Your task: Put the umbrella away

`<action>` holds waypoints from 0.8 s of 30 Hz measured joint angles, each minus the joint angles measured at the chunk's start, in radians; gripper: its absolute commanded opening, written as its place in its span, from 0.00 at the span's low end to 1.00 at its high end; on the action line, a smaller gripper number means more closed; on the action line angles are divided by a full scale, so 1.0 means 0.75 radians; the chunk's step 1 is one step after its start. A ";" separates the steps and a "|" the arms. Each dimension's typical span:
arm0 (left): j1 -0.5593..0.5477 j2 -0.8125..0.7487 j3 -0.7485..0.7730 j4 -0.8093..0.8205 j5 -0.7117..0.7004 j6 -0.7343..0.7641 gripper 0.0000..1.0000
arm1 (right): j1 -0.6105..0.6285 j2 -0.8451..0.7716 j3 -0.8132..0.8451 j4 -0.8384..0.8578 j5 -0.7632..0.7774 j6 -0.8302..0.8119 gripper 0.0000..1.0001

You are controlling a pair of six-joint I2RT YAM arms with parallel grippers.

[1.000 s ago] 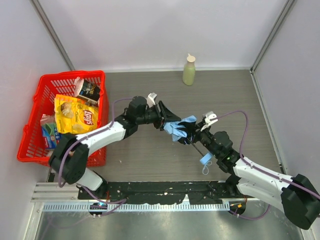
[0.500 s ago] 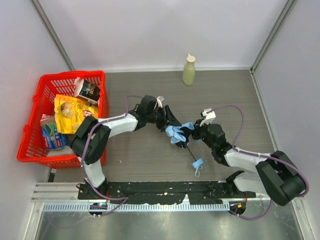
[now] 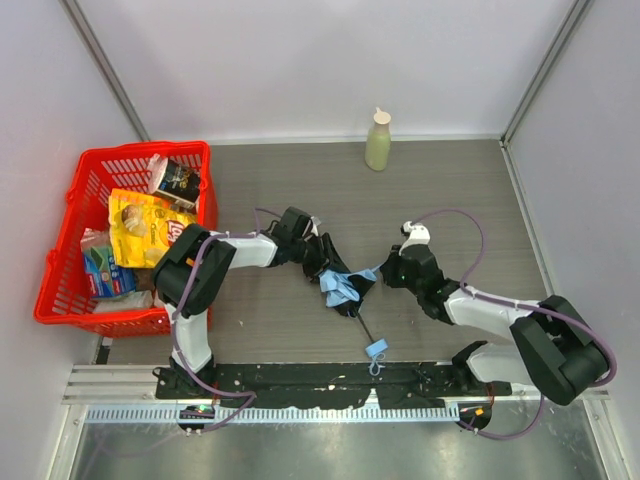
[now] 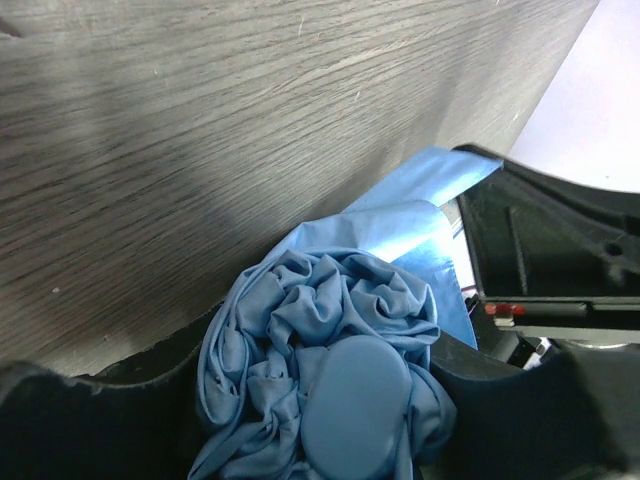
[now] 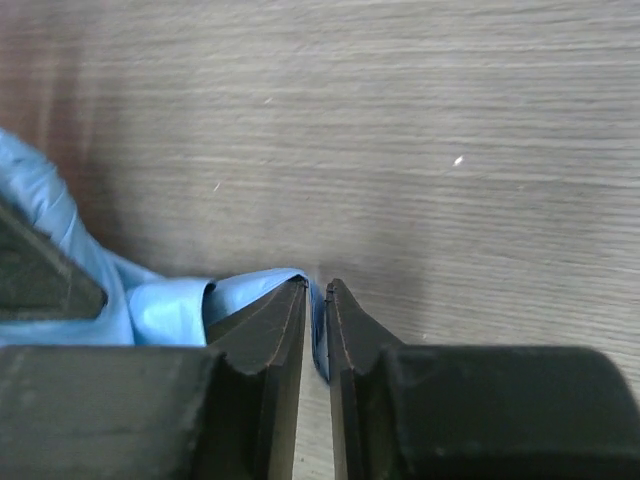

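The umbrella is a bunched sky-blue bundle in the middle of the table. Its thin black shaft runs toward the near edge and ends in the small light-blue handle. My left gripper is shut on the fabric bundle. In the left wrist view the crumpled cloth and a smooth blue cap fill the space between the fingers. My right gripper sits low just right of the bundle. Its jaws stand a narrow slit apart, and a blue strap lies loose in the gap.
A red basket with chip bags and snack packs stands at the left, close to my left arm. A pale green bottle is upright at the back wall. Side walls close the table in on both sides.
Both arms have swung down and inward, bringing the umbrella lower and nearer the front edge. The handle has moved left and nearer. The right jaws have parted slightly from shut.
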 measured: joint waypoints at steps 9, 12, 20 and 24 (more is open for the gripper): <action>0.000 -0.001 -0.011 0.004 -0.001 0.009 0.00 | 0.001 0.151 0.251 -0.378 0.271 0.175 0.64; 0.000 -0.005 -0.021 0.019 0.000 0.005 0.00 | -0.004 0.153 0.328 -0.548 0.312 0.228 0.72; 0.000 -0.013 -0.046 0.052 0.001 -0.004 0.00 | -0.033 -0.010 0.404 -0.765 0.187 0.475 0.75; 0.000 -0.020 -0.056 0.058 -0.001 -0.012 0.00 | -0.057 -0.108 0.327 -0.647 0.066 0.681 0.71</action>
